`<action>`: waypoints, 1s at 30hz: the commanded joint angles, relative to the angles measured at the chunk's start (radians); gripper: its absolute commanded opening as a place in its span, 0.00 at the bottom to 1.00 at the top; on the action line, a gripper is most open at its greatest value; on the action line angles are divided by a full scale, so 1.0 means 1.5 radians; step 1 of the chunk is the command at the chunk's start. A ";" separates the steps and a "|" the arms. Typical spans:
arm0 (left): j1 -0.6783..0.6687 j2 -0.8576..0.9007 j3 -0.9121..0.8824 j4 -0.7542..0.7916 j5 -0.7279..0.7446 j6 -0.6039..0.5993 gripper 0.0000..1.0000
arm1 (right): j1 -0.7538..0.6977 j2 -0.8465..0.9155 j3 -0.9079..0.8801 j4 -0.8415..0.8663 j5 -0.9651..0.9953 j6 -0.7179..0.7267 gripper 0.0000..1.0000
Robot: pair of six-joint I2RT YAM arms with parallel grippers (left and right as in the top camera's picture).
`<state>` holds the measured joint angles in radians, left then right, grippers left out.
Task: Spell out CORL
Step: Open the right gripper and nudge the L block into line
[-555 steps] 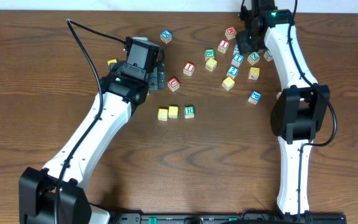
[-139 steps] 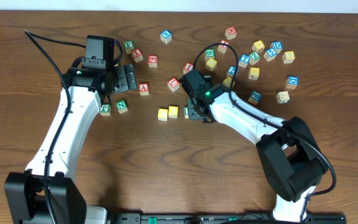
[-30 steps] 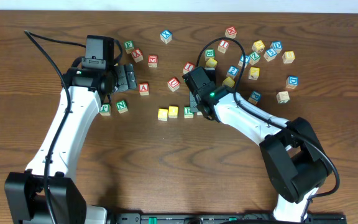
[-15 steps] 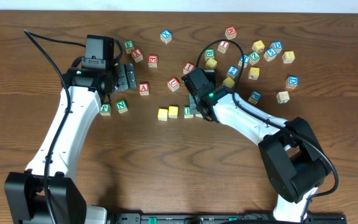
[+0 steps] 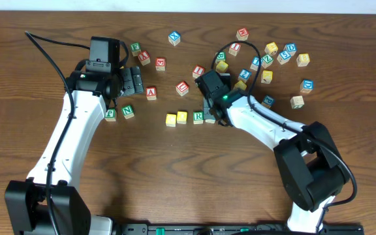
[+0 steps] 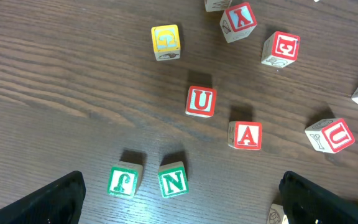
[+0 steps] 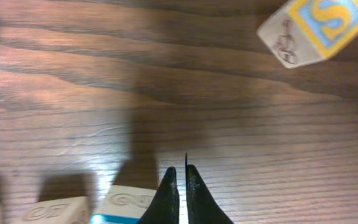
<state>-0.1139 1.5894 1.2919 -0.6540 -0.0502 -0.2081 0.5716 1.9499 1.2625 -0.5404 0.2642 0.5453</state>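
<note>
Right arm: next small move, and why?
Probably close up the row by pushing the end cube left with the right gripper. It is shut, holding nothing, beside the blue-edged cube, which sits at the row's end next to the green R cube, after the yellow cubes.

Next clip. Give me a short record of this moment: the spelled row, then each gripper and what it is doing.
row: end yellow cube, second yellow cube, green R cube, side by side on the table
fourth place: blue-edged cube just past the R, letter hidden
right gripper: shut, holding nothing, beside that cube
left gripper: open, holding nothing, over red U, red A, green N
</note>
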 commanded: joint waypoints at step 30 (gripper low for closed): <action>0.000 -0.014 0.004 0.000 0.004 0.009 0.98 | 0.041 0.009 0.000 -0.018 -0.059 0.052 0.01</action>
<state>-0.1139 1.5894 1.2919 -0.6537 -0.0502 -0.2081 0.6197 1.9518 1.2625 -0.5713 0.1734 0.6174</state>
